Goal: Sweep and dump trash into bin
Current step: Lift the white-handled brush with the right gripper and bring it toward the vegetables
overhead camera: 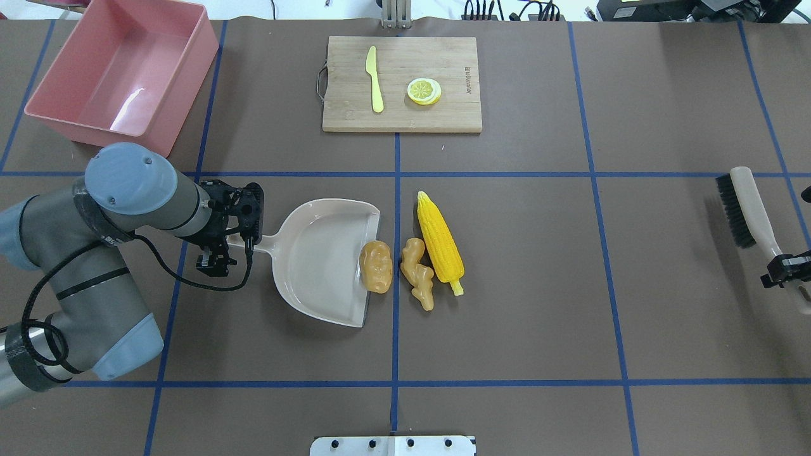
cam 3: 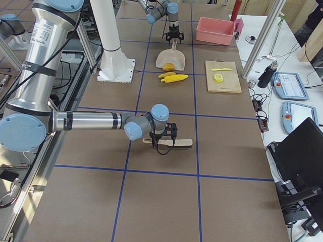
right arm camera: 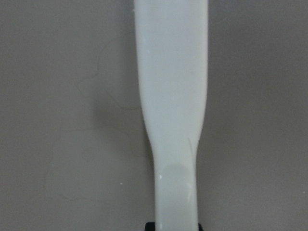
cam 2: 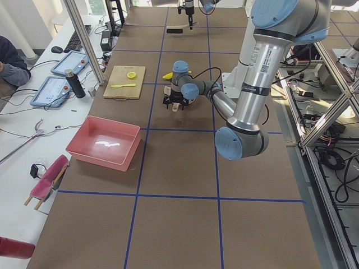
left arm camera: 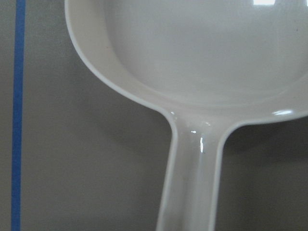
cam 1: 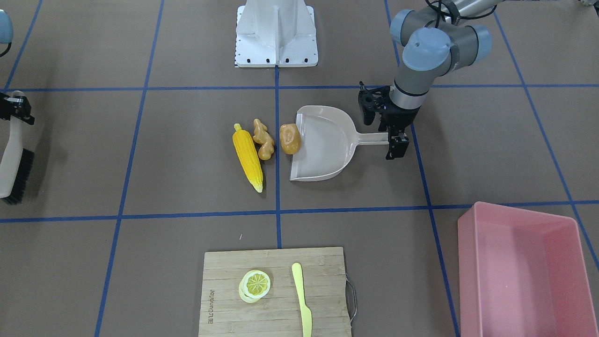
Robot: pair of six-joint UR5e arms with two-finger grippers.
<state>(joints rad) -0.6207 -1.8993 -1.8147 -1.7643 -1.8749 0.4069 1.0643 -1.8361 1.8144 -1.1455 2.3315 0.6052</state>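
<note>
The yellow corn cob (overhead camera: 440, 244), the tan ginger root (overhead camera: 419, 272) and the golden-brown potato lump (overhead camera: 376, 266) lie side by side near the table's middle. The potato rests on the open lip of the beige dustpan (overhead camera: 317, 259). My left gripper (overhead camera: 248, 239) is open above the dustpan's handle, with the pan flat on the table. My right gripper (overhead camera: 785, 269) is shut on the handle of a black-bristled brush (overhead camera: 741, 209) far to the right, well apart from the trash. The pink bin (overhead camera: 196, 95) stands at the far left corner and holds nothing.
A wooden cutting board (overhead camera: 443, 114) with a lemon slice (overhead camera: 424, 90) and a pale yellow knife (overhead camera: 375, 79) lies at the far middle. The robot's white base plate (cam 1: 276, 47) is at the near edge. Blue tape lines cross the brown table.
</note>
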